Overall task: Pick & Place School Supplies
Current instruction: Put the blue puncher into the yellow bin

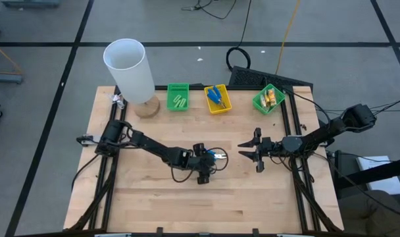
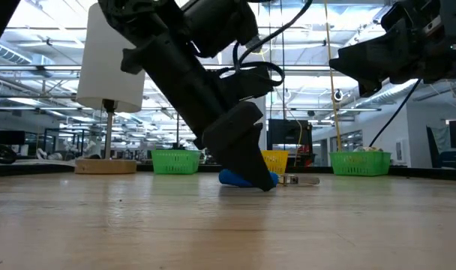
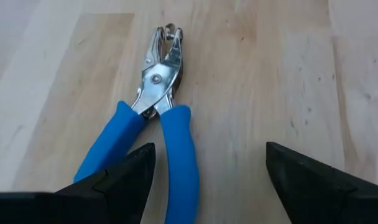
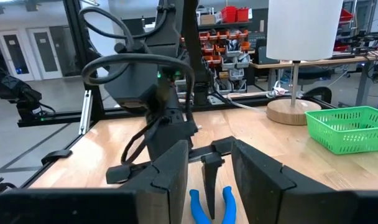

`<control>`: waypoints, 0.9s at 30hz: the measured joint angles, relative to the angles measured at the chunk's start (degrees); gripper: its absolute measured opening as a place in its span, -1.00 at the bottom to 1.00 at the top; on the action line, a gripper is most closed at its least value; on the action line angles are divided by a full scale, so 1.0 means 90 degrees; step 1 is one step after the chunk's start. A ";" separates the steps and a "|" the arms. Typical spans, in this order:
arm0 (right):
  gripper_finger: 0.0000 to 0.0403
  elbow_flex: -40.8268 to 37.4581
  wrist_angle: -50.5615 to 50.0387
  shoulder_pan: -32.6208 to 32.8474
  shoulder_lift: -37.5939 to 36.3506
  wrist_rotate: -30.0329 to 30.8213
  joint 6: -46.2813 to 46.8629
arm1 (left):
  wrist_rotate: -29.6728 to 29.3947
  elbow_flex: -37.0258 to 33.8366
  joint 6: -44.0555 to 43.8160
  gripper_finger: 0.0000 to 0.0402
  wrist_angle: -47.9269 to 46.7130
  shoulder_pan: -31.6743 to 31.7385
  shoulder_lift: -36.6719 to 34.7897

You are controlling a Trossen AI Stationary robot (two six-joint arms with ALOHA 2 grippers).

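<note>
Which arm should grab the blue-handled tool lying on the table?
Left. The left gripper is down at the blue-handled tool, open, one handle between its fingers. The right gripper hovers apart, above the table.

White cylinder (image 1: 129, 69), three slotted bins (image 1: 178, 97)

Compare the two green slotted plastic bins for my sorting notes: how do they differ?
The left green bin sits squarely in the row and holds light-green pieces; the right green bin is turned at an angle and holds yellow-orange items. Both are green slotted baskets along the table's far edge, flanking the yellow bin.
</note>
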 joint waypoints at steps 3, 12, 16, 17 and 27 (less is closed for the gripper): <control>-0.43 0.0000 0.0000 0.0001 0.0000 -0.0002 0.0000 | 0.0306 0.0000 -0.0044 0.54 -0.0067 0.0053 0.0007; -0.43 0.0000 -0.0048 -0.0001 0.0000 -0.0002 0.0000 | 0.0794 0.0012 -0.0030 -0.03 -0.0229 0.0062 0.0015; -0.43 0.0000 -0.0047 -0.0001 0.0000 -0.0005 0.0002 | 0.0763 0.0005 -0.0130 -0.32 -0.0253 0.0071 0.0017; -0.43 0.0000 -0.0047 -0.0001 0.0000 -0.0005 0.0002 | 0.0747 0.0005 -0.0103 -0.38 -0.0258 0.0071 0.0017; -0.43 0.0000 -0.0046 0.0002 0.0000 -0.0006 0.0002 | 0.0716 0.0000 -0.0256 -0.73 -0.0275 0.0076 0.0022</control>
